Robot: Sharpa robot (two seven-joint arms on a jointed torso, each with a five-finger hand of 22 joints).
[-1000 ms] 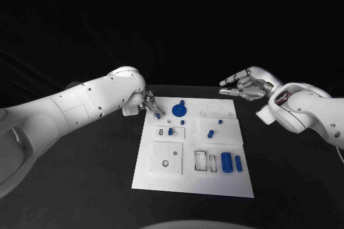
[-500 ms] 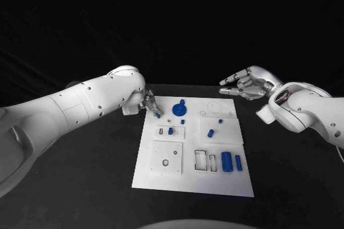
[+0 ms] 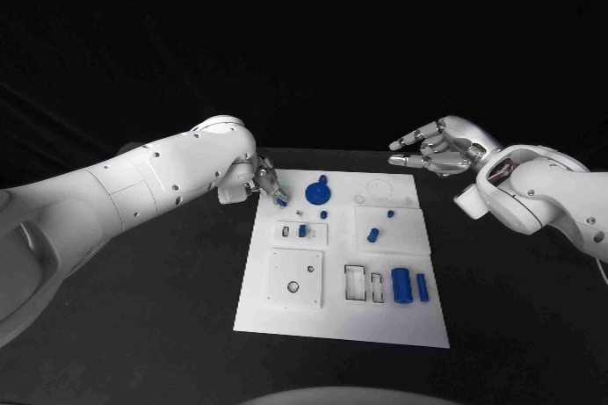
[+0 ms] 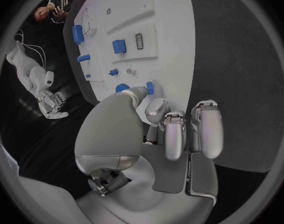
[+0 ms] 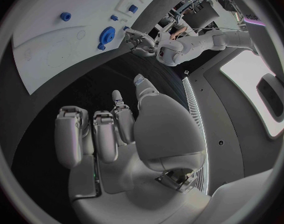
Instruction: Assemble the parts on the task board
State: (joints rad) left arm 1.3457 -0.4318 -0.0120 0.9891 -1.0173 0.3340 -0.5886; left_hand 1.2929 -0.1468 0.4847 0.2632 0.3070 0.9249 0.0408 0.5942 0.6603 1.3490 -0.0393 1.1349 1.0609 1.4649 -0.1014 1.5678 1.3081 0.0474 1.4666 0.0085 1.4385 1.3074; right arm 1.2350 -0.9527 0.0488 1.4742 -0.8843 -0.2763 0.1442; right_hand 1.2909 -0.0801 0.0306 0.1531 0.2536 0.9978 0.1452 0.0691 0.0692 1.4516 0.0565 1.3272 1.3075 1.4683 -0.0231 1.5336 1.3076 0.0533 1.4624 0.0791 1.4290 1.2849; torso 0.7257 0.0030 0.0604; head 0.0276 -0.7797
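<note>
The task board [image 3: 342,321] lies mid-table with blue parts on it. At its far left corner the left hand [image 3: 264,184] pinches a small blue part [image 4: 149,87] in its fingers, likely placing it; seating it needs alignment. The right hand [image 3: 437,150] hovers empty, fingers spread.

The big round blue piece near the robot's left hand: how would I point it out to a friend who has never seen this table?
Find the white task board in the middle of the black table, then go to its far edge, beside the left hand. The round blue part lies there: a flat disc with a stub, far wider than the small blue pegs near it.
</note>
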